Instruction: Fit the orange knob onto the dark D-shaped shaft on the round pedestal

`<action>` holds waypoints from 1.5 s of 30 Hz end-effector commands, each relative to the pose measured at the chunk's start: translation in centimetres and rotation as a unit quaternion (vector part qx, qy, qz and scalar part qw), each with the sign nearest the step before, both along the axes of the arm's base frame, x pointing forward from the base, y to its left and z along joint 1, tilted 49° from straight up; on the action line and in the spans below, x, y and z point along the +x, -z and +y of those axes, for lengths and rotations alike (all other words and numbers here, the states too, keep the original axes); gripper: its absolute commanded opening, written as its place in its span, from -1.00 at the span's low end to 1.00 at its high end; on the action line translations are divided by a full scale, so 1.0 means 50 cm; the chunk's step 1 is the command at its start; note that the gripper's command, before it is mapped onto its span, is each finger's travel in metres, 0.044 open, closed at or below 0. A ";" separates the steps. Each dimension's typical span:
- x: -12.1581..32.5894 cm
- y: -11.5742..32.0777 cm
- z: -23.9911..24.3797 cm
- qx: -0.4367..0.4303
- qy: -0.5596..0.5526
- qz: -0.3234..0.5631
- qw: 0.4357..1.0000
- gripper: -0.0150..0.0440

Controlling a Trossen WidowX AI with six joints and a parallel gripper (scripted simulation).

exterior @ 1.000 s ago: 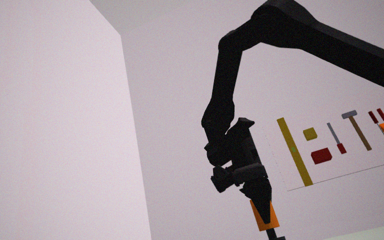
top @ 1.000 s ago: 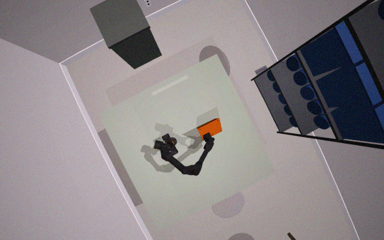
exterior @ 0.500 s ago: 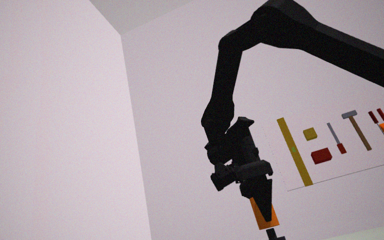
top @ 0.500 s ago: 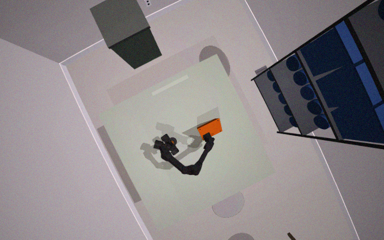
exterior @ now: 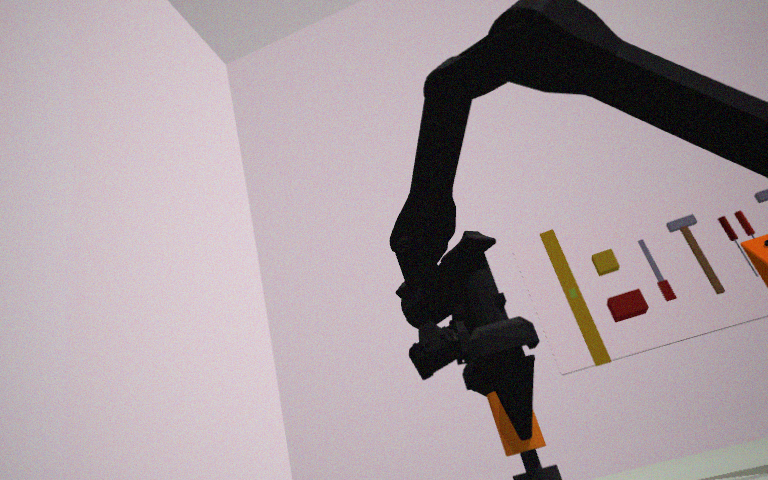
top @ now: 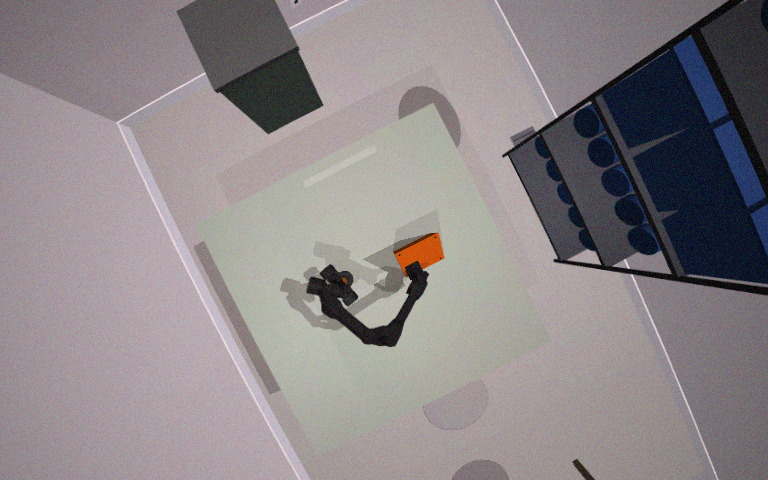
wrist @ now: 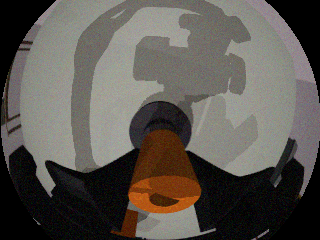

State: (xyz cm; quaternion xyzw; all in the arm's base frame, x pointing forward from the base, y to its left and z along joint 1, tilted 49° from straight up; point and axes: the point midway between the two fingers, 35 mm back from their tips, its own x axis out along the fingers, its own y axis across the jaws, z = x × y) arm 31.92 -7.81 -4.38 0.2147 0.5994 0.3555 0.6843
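The orange knob (top: 343,280) (exterior: 502,424) (wrist: 162,162) is held upright. Its end with a dark recess faces the wrist camera. My gripper (top: 341,282) (exterior: 525,433) (wrist: 162,154) is shut on it. The dark shaft (exterior: 530,461) shows below the knob's lower edge in the exterior view, nearly in line with it. The knob's lower edge is at about the shaft's tip; whether they touch I cannot tell. The round pedestal (top: 348,273) (exterior: 549,473) (wrist: 138,131) lies below. The knob's hole underside and the shaft's flat side are hidden.
An orange box (top: 421,252) stands beside the arm's base on the pale table (top: 453,316). The arm's shadow falls around the pedestal. A shelf with blue bins (top: 673,186) is at the right, and tools hang on the wall behind.
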 end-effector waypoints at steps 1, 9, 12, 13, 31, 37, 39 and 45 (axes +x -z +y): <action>-0.003 0.000 0.002 0.001 -0.002 -0.003 1.000 -0.49; -0.007 0.000 0.003 0.001 -0.002 -0.003 1.000 -0.49; -0.006 -0.001 0.000 0.001 -0.002 -0.003 1.000 -0.49; -0.006 -0.003 -0.002 0.001 -0.002 -0.003 1.000 -0.49; 0.002 0.000 0.000 -0.002 -0.072 -0.080 0.994 -0.49; 0.001 0.000 0.000 -0.002 -0.072 -0.080 0.994 -0.49; -0.001 0.000 0.001 -0.002 -0.072 -0.080 0.994 -0.49; -0.005 -0.001 0.002 -0.002 -0.072 -0.080 0.994 -0.49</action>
